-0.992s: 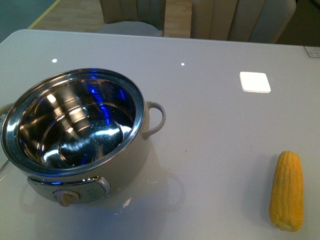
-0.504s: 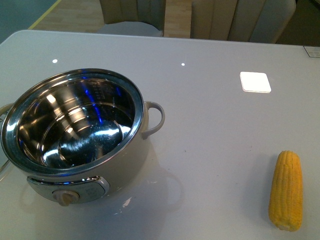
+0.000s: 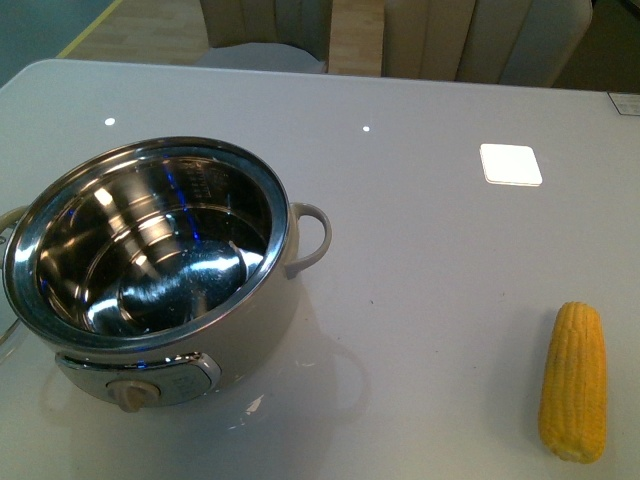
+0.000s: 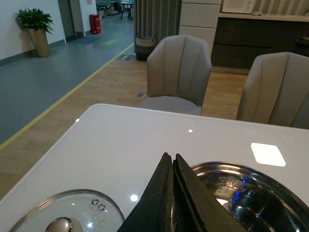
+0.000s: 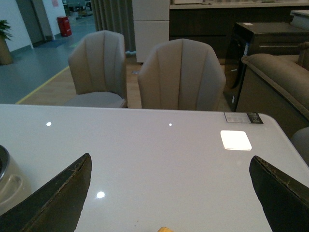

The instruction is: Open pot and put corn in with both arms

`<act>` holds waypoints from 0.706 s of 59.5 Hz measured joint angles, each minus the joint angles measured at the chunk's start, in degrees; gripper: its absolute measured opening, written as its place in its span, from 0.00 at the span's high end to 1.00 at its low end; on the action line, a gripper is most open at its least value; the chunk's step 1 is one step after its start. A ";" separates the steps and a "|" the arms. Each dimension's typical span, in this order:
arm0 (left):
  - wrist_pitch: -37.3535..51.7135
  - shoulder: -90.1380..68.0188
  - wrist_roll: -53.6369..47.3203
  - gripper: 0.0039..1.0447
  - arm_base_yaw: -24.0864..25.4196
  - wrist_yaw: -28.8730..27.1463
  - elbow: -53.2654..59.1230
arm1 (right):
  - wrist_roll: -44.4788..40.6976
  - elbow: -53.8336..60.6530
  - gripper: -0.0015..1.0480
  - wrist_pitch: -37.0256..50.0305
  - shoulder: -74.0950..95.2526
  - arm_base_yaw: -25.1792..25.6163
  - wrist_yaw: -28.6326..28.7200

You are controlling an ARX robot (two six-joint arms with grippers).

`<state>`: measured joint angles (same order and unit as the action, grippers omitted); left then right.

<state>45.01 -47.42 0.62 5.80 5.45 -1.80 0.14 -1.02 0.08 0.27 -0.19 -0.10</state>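
one pot (image 3: 272, 318): round, cream wall, mirror-bright steel inside, uncovered
corn (image 3: 573, 382): yellow, knobbly cob lying flat on glossy white table (image 3: 420, 250), well right of pot
left gripper (image 4: 172, 158): black wedges pressed together, empty
right gripper (image 5: 170, 158): spread wide

— What is carried by the table (image 3: 420, 250)?
— On its glossy pale top, the pot (image 3: 270, 320) is set uncovered at the near left. The corn (image 3: 574, 380) is laid well apart at the near right.
— And besides those?
— A glass lid (image 4: 96, 212) is laid flat near the pot. A small printed card (image 5: 243, 117) is seen at the far right corner.
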 joint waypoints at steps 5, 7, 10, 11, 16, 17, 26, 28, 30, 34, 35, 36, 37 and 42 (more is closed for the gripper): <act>-4.61 5.22 0.00 0.97 -4.17 -4.96 0.74 | 0.00 0.00 0.08 0.00 0.00 0.00 -0.04; -6.08 6.97 -0.02 0.97 -5.18 -4.90 1.01 | 0.00 0.00 0.08 0.00 0.00 0.00 -0.02; -7.98 9.09 -0.09 0.97 -5.55 -5.14 1.05 | 0.00 0.00 0.08 0.00 -0.02 0.00 -0.02; -8.70 9.94 -0.09 0.97 -5.57 -5.33 1.05 | 0.00 0.00 0.08 0.00 -0.02 0.00 -0.02; -11.93 13.51 -0.09 0.97 -5.62 -5.46 1.07 | 0.00 0.00 0.08 0.00 0.00 0.00 -0.02; -12.61 14.23 -0.09 0.97 -5.64 -5.46 1.07 | 0.00 0.00 0.08 0.00 0.00 0.00 -0.02; -17.79 19.87 -0.09 0.97 -5.66 -5.46 1.09 | 0.00 0.00 0.08 0.00 0.00 0.00 -0.02; -19.02 21.14 -0.09 0.97 -5.66 -5.46 1.09 | 0.00 0.00 0.08 0.00 0.00 0.00 -0.02; -20.15 22.32 -0.11 0.97 -5.66 -5.46 1.09 | 0.00 0.00 0.08 0.00 0.00 0.00 -0.02; -22.05 24.35 -0.11 0.97 -5.66 -5.46 1.09 | 0.00 0.00 0.08 0.00 0.00 0.00 -0.02; -22.53 24.85 -0.11 0.97 -5.66 -5.49 1.09 | 0.00 0.00 0.08 0.00 0.00 0.00 -0.02; -23.06 25.42 -0.11 0.97 -5.66 -5.46 1.09 | 0.00 0.00 0.08 0.00 0.00 0.00 -0.02; -23.58 25.92 -0.11 0.97 -5.66 -5.46 1.09 | 0.00 0.00 0.08 0.00 0.00 0.00 -0.02; -25.73 28.13 -0.11 0.97 -5.66 -5.49 1.09 | 0.00 0.00 0.08 0.00 0.00 0.00 -0.02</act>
<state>19.29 -19.29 0.51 0.14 -0.03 -0.71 0.14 -1.02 0.08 0.27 -0.19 -0.12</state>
